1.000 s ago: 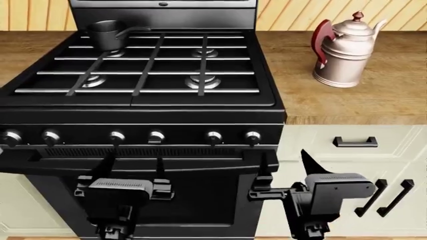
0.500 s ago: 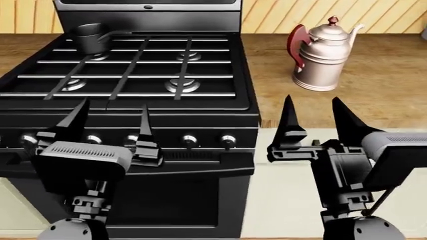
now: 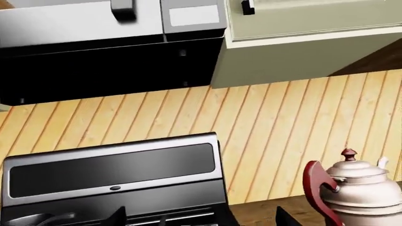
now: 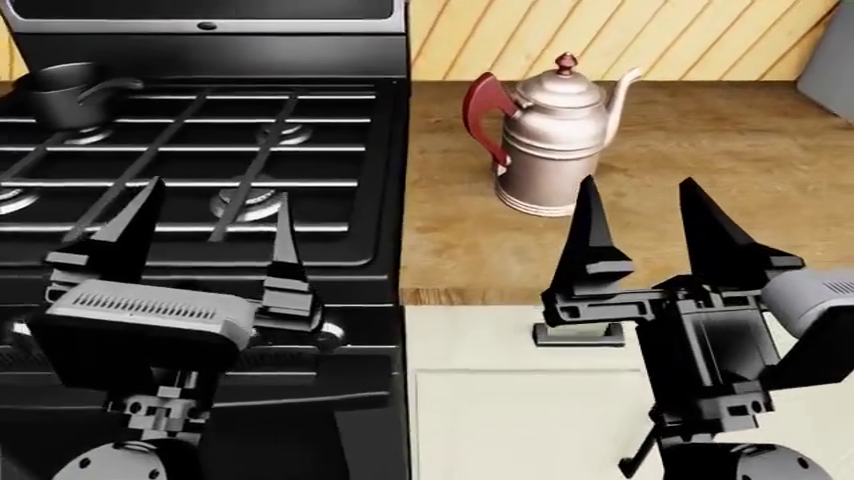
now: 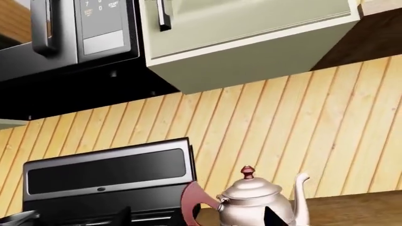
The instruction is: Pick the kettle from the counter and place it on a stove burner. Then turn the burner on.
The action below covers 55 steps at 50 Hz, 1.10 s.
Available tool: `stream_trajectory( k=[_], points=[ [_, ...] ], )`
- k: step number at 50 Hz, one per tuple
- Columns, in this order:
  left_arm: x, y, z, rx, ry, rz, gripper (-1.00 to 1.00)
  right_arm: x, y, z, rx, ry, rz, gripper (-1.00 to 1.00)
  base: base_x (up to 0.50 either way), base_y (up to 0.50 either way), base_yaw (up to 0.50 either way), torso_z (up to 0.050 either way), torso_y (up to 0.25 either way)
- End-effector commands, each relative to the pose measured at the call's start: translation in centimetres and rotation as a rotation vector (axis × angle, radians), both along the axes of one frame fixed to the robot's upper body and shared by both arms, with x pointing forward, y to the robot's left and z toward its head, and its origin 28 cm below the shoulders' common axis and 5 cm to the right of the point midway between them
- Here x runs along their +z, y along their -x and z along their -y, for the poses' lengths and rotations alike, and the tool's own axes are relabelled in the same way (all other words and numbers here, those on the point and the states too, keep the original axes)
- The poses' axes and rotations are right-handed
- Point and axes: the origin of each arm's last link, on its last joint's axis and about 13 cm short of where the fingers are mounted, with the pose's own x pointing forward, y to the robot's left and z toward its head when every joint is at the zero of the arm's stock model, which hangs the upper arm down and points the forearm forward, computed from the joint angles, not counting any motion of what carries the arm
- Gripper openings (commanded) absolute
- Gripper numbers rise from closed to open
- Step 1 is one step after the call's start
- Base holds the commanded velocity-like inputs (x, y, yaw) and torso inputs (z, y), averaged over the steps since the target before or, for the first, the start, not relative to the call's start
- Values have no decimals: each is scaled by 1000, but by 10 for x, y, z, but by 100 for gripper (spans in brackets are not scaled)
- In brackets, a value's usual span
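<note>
The silvery-pink kettle (image 4: pixel 554 135) with red handle and lid knob stands upright on the brown counter (image 4: pixel 721 190), right of the black range. It also shows in the left wrist view (image 3: pixel 364 193) and the right wrist view (image 5: pixel 251 197). The nearest stove burner (image 4: pixel 247 200) lies under black grate bars, with another (image 4: pixel 287 130) behind it. My left gripper (image 4: pixel 218 190) is open and empty over the range's front edge. My right gripper (image 4: pixel 637 182) is open and empty, in front of the kettle and short of it, above the counter's front edge.
A small dark saucepan (image 4: pixel 60 85) sits on the back left burner. A drawer handle (image 4: pixel 577 335) is below the counter edge. A grey object (image 4: pixel 834 60) stands at the far right. A microwave (image 5: pixel 63 28) and cream upper cabinet (image 5: pixel 251 37) hang above.
Both arms have risen from the oven front to counter height with jaws pointing forward. The head view has shifted right, so the kettle and range now sit further left in it.
</note>
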Motion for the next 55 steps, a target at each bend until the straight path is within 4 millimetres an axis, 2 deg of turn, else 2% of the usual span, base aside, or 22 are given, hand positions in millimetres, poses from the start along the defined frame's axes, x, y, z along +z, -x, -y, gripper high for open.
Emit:
stream_trajectory(
  k=[1, 16, 30, 33, 36, 43, 47, 51, 55],
  points=[
    [3, 2, -1, -1, 7, 11, 100, 1, 1, 0, 13, -5, 13, 100, 340, -484, 0, 0, 0],
    [5, 3, -4, -8, 32, 22, 100, 0, 3, 0, 29, -5, 29, 100, 407, -395, 0, 0, 0],
    [9, 4, -5, -18, 60, 28, 100, 1, 3, 0, 29, -9, 35, 100, 500, -114, 0, 0, 0],
    [12, 7, -5, -65, 90, 37, 100, 4, 4, 3, 4, -48, 24, 100, 333, -48, 0, 0, 5],
    [22, 9, -5, -215, 146, 11, 100, 13, 9, 8, -14, -80, 35, 100, 0, 0, 0, 0, 0],
    [70, -18, -21, -504, 168, -19, 100, 22, 18, 12, -26, -99, 73, 100, 0, 0, 0, 0, 0],
    [90, -34, -30, -661, 161, -86, 100, 23, 19, 13, -31, -102, 81, 100, 0, 0, 0, 0, 0],
    [100, -52, -34, -694, 102, -178, 100, 23, 20, 13, -30, -100, 85, 100, 0, 0, 0, 0, 0],
    [101, -66, -34, -692, -18, -277, 100, 23, 19, 13, -31, -101, 86, 100, 0, 0, 0, 0, 0]
  ],
)
